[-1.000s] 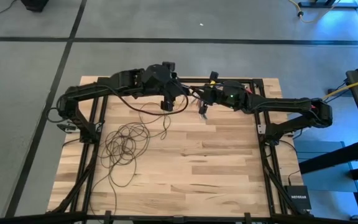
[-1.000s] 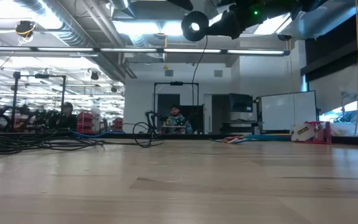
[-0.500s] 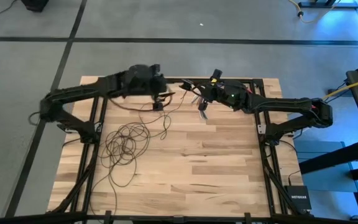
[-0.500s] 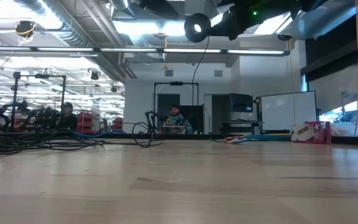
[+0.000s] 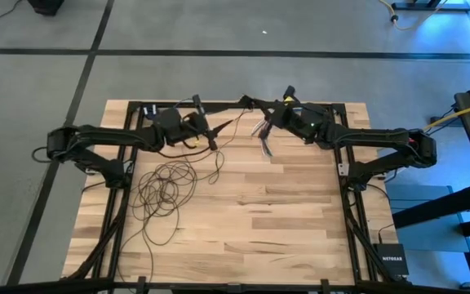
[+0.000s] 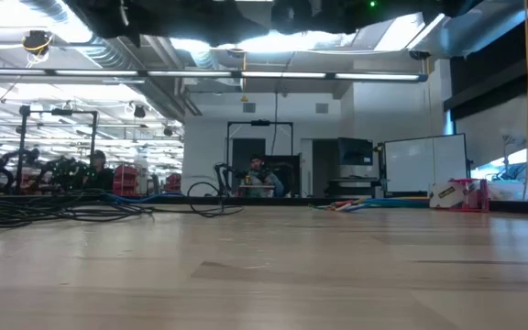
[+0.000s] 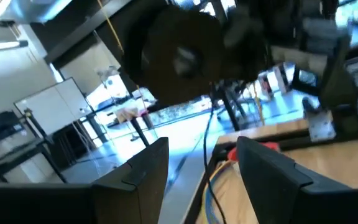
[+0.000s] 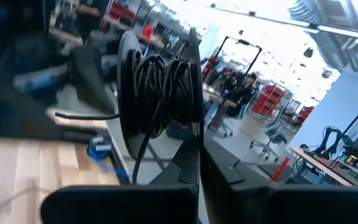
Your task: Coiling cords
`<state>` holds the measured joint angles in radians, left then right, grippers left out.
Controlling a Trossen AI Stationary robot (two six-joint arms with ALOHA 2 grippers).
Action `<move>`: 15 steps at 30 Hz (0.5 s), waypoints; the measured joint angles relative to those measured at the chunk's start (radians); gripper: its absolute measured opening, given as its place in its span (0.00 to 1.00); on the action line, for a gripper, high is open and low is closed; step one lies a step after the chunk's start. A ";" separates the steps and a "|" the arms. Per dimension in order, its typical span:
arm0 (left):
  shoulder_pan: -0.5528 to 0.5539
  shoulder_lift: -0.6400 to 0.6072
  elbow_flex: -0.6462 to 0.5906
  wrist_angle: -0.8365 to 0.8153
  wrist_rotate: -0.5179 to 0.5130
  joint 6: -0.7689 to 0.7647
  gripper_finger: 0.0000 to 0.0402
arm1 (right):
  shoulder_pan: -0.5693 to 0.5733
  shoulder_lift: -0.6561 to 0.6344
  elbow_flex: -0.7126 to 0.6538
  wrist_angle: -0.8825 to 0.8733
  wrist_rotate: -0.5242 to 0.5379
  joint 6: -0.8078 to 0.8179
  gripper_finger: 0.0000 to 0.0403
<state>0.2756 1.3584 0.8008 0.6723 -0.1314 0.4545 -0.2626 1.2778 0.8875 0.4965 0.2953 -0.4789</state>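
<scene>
So the cords are mostly one loose tangle of thin dark wire lying flat on the wooden table, on the near side of the left gripper and a bit toward its arm's base. From that pile a strand runs up toward the two grippers, and in the right wrist view a decent wad of it is already wrapped around a black spool. That spool sits right in front of the right gripper, which is pinched fully shut. The spool seems to be clamped at its rim, but I can't say for sure what the fingers are actually on.

My read on progress: a first batch of turns is on the spool, but the bigger share of the wire is in the heap on the table, so I'd call it well short of half done. Everything in that tangle has yet to be fed up and wound.

Poses: both arms reach in along the far edge of the table, wrists raised off the surface, grippers pointing at each other with a gap between. The left one has its jaws partly open with nothing in them, and in its wrist view a thin strand hangs down just past its fingers. The round dark spool shows beyond it, blurry.
</scene>
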 joint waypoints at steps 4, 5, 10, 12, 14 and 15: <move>-0.009 0.023 0.005 -0.027 -0.001 0.058 0.45 | 0.000 0.000 0.000 0.045 -0.002 0.010 0.01; -0.010 0.023 0.005 -0.043 0.000 0.076 0.45 | 0.000 0.000 0.000 0.046 -0.009 0.010 0.01; -0.009 0.023 0.005 -0.063 0.000 0.097 0.45 | 0.000 0.000 0.000 0.027 -0.077 0.010 0.04; -0.009 0.023 0.005 -0.064 0.000 0.101 0.45 | 0.000 0.000 0.000 -0.009 -0.086 0.004 0.06; -0.009 0.023 0.005 -0.062 0.000 0.103 0.45 | 0.000 0.000 0.000 -0.047 -0.087 0.001 0.08; -0.009 0.023 0.005 -0.062 0.000 0.103 0.45 | 0.000 0.000 0.000 -0.061 -0.086 0.001 0.09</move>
<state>0.2665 1.3811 0.8055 0.6099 -0.1314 0.5579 -0.2623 1.2781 0.8871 0.4352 0.2089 -0.4783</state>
